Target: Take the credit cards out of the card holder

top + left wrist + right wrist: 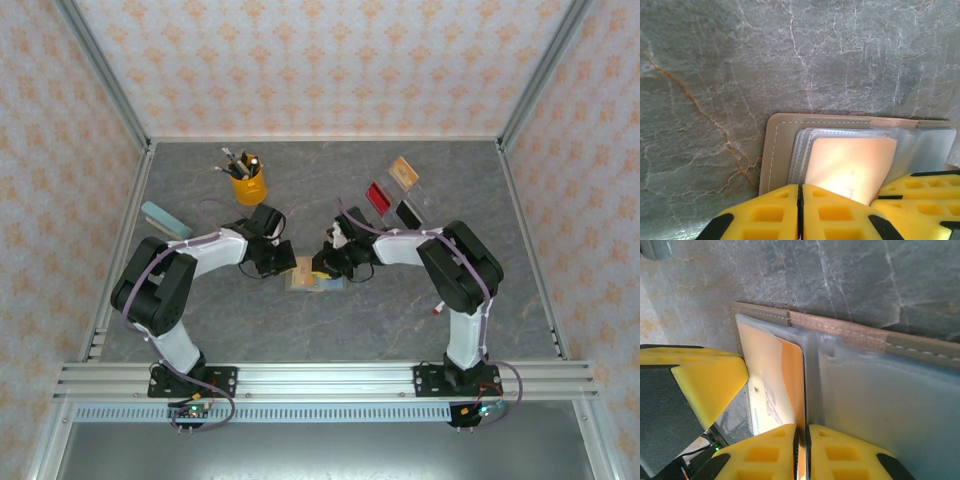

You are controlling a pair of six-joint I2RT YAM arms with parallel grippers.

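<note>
The card holder (318, 281) lies open on the table between the two arms, olive rim and pale clear slots (890, 405) facing up. A tan-orange credit card (790, 385) stands partly out of the left-hand slots, and my right gripper (802, 445) is slightly open at its edge. In the left wrist view the same card (850, 160) glows pale inside the holder (775, 150). My left gripper (801, 200) is shut, its fingertips down at the holder's near edge, with nothing seen between them. Three more credit cards lie at the back right: tan-orange (404, 172), red (378, 194), black (409, 212).
A yellow cup of pens (247, 185) stands at the back, left of centre. A light-blue block (165, 219) lies by the left wall. The two grippers' fingers (705, 380) are close together over the holder. Patterned walls enclose the table on three sides.
</note>
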